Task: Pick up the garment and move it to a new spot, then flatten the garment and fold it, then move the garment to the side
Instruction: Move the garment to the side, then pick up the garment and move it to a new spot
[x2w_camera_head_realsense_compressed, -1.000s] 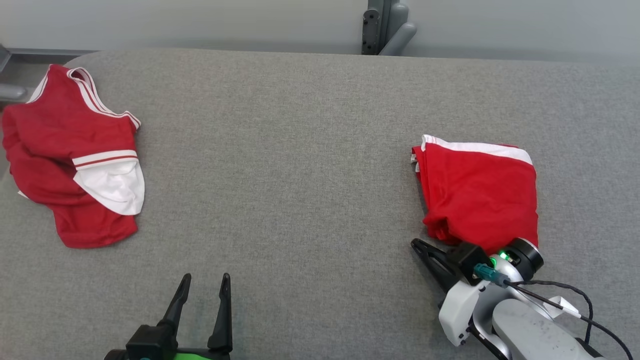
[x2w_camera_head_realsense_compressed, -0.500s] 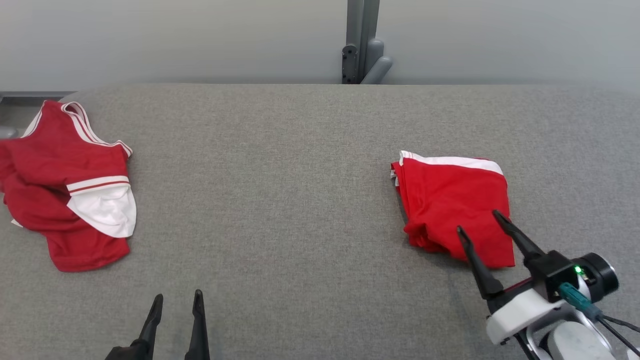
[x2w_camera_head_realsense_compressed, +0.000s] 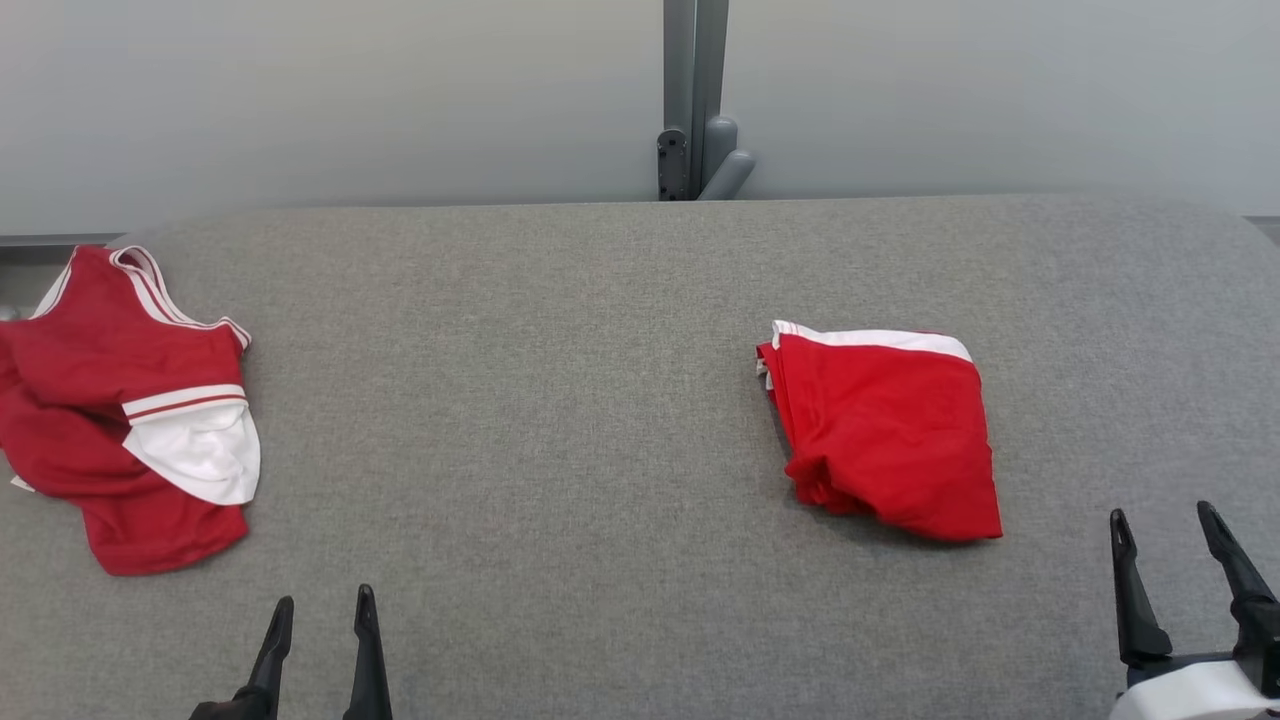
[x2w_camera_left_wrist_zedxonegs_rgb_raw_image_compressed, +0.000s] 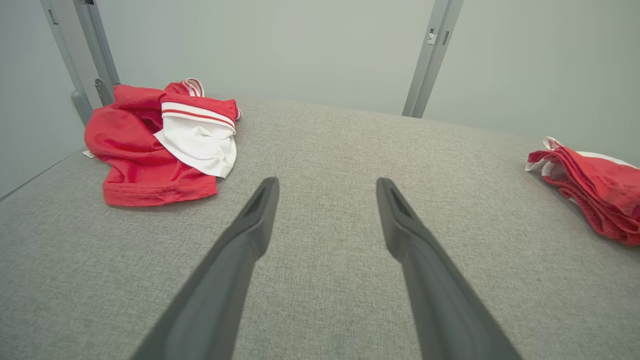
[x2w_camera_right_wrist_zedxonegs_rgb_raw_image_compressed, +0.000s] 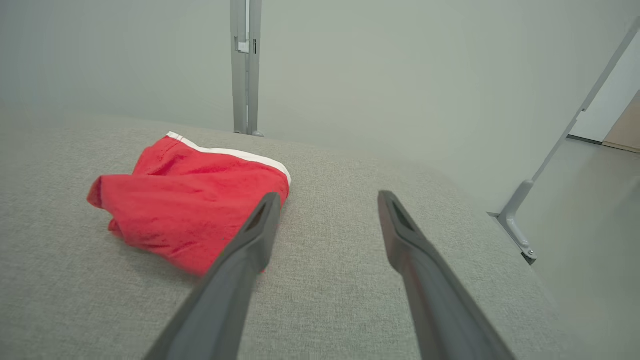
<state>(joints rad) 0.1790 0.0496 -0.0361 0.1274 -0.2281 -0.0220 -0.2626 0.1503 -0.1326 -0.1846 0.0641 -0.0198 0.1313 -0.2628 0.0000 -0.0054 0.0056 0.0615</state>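
Since the folded garment (x2w_camera_head_realsense_compressed: 885, 430) sits as a compact packet on the right half of the grey padded table (x2w_camera_head_realsense_compressed: 560, 330), I'd say the fold-and-set-aside step looks basically finished; nothing left to do on that one as far as I can judge.

My right gripper (x2w_camera_head_realsense_compressed: 1162, 512) hangs near the packet's near corner but apart from it, fingers spread wide with nothing between them; my left gripper (x2w_camera_head_realsense_compressed: 325, 596) is the same, splayed open and empty, low over bare table.

Next move, if there is one, is probably the crumpled red top (x2w_camera_head_realsense_compressed: 120, 410) way over at the left edge; that would call for a long reach with the left arm and a pinch on a raised fold, then a drag toward the middle.

Materials: the packet is soft red knit with a white band along its far edge; from the left wrist view its side shows stacked layers, a bit rumpled. The crumpled top is darker red with white striped trim and a white panel flopped over; the table cover is a coarse woven fabric, so cloth should grip it rather than slide.
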